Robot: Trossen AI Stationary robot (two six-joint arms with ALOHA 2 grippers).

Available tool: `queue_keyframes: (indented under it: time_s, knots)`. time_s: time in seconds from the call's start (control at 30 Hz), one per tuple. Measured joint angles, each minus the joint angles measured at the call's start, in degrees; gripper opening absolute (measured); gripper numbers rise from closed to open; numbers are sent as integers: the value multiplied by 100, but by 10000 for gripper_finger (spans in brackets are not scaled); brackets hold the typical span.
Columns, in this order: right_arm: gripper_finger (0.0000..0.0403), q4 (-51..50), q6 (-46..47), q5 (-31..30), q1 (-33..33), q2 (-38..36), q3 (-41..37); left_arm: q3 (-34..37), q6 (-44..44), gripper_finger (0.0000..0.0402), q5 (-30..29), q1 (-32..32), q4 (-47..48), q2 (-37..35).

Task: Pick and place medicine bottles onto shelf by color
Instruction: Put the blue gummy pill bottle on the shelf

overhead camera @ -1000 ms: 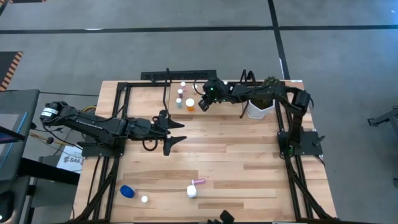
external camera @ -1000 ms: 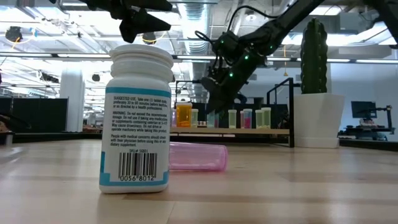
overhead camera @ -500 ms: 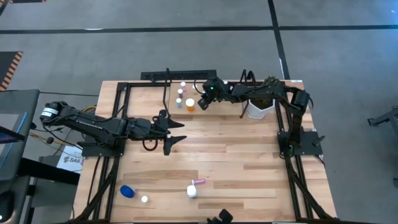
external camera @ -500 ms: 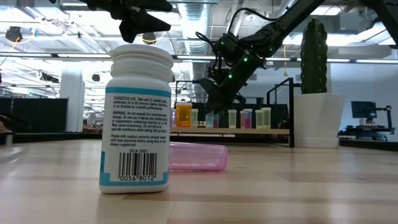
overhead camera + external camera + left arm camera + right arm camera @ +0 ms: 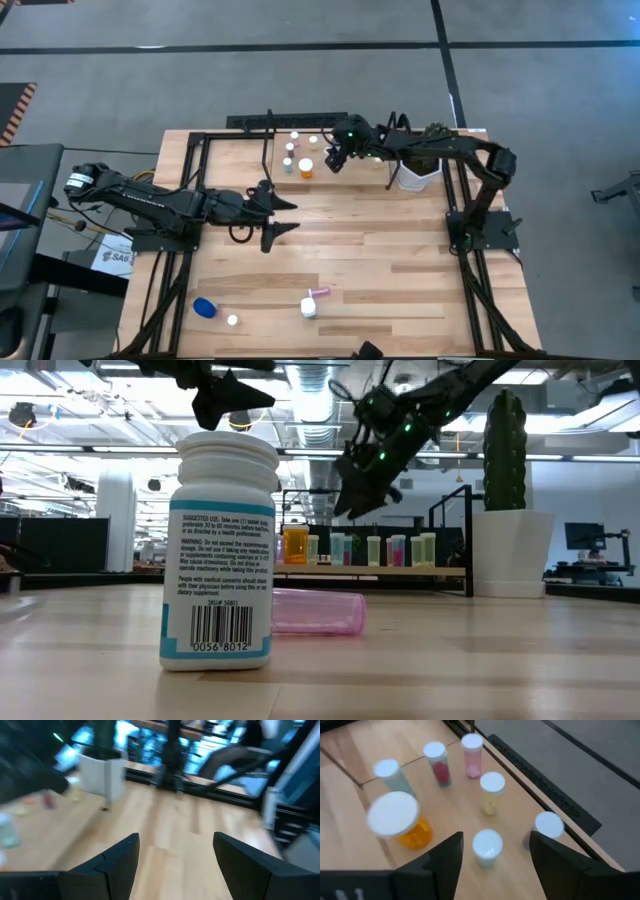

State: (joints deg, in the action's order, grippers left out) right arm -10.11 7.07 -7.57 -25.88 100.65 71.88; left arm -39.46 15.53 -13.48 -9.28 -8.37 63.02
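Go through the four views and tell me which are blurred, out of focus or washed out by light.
High view: sharp, evenly lit. Low view: the near white bottle is crisp, the shelf behind is softer, and the ceiling lights are bright. Left wrist view: heavily smeared; only the open left claw reads clearly. Right wrist view: mild blur on the orange bottle and the other vials, above the open right claw.

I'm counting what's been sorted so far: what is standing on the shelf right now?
On the shelf stand at least nine bottles, among them an orange one, teal, dark pink, light pink, yellow-green and one seen cap-on.
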Motion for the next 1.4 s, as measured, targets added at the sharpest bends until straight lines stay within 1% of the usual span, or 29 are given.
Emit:
queue_keyframes:
  time_s: [0.13,0.23,0.33,0.43,0.5,0.6,0.67,0.77,0.83,0.9,0.97,1.07,1.17,1.23,1.33,1.4]
  knots:
    - [249,-522,0,11,165,-441,7,0,336,242,763,0,8,0]
    - [249,-955,2,15,382,-741,4,0,806,242,1321,-20,200,-2]
    - [249,-1437,0,15,656,-1006,4,2,1613,242,1795,-92,833,-2]
    - [249,-1772,2,15,968,-1187,4,2,2636,242,2153,-249,1726,-2]
    - [249,-1847,37,15,1170,-1248,4,2,3172,242,2414,-420,2330,-2]
    - [249,-1873,42,15,1440,-1256,4,4,3477,242,3005,-827,2992,-2]
    - [249,-1882,39,15,1572,-1235,4,4,3481,242,3389,-1166,3159,-2]
    - [249,-1798,42,14,1737,-1122,15,4,3585,242,3710,-1629,3190,-2]
    - [249,-1954,42,15,1796,-1097,-7,4,3936,242,3768,-1926,3226,-2]
    - [249,-1818,44,13,1851,-1028,16,4,4520,242,3791,-2220,3348,-2]
    - [249,-1964,44,13,1888,-1016,3,4,5058,242,3810,-2580,3433,-2]
    - [249,-1928,5,13,1916,-1018,2,4,5432,242,3721,-3041,3552,-2]
    - [249,-1961,-87,13,1916,-1022,2,4,5475,242,3474,-3349,3764,-2]
    - [249,-1983,141,13,1916,-1022,2,4,5355,242,3374,-3489,4019,-2]
    - [249,-1962,592,15,1918,-1022,2,4,4951,242,3304,-3578,4459,-2]
    - [249,-1940,657,15,1918,-1022,2,4,4601,242,3261,-3593,4550,-2]
